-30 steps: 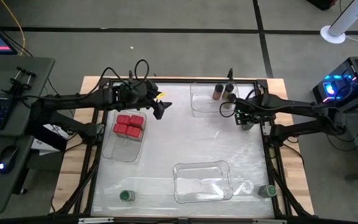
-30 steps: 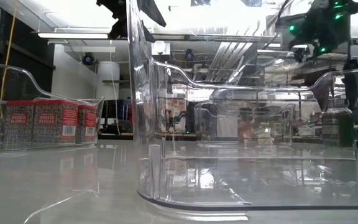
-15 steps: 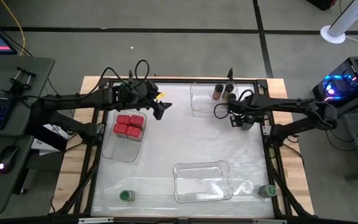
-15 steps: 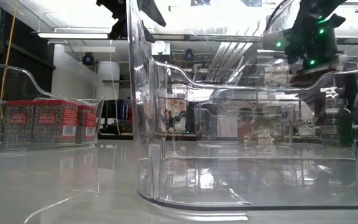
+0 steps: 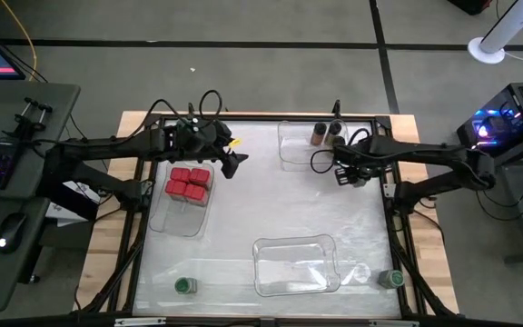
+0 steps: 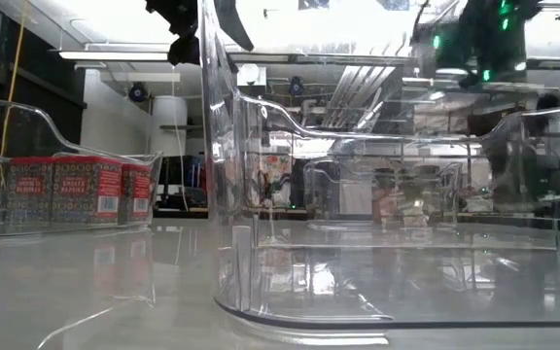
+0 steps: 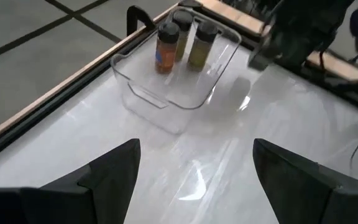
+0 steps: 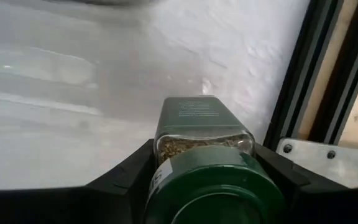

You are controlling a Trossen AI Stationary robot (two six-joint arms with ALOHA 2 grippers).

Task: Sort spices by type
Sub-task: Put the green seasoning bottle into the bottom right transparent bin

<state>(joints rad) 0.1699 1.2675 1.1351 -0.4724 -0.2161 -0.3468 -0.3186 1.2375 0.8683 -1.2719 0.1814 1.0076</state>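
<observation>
Table (image 5: 271, 209), white-covered, framed by dark rails, with grey floor around it. Hazard: the glossy cover gives little friction, so a nudged container could slide.

Right arm (image 5: 425, 159), reaching to the far right side beside the frame rail. Its jaws are clasped on either side of a green-lidded jar (image 8: 207, 168), low on the body near the lid. Hazards: the rail stands just beside the jar, so a swing could knock it. The lid end is heavier, so a loose hold could let the jar tip or drop.

Left arm (image 5: 107, 150), waiting above the far left part of the table, its jaws released and holding nothing.

Near tray (image 5: 260, 263), holding nothing and probably meant for the green jars. Hazard: its tall clear wall could catch a jar carried too low.

Left tray (image 5: 175, 222), holding four red boxes (image 5: 188, 182).

Far tray (image 5: 284, 154), holding the brown jars (image 7: 165, 46), close to the right arm. Hazard: a sweeping elbow could topple them.

Two more green-lidded jars, one at the near left (image 5: 182, 286) and one at the near right (image 5: 390, 279), both unsorted.
</observation>
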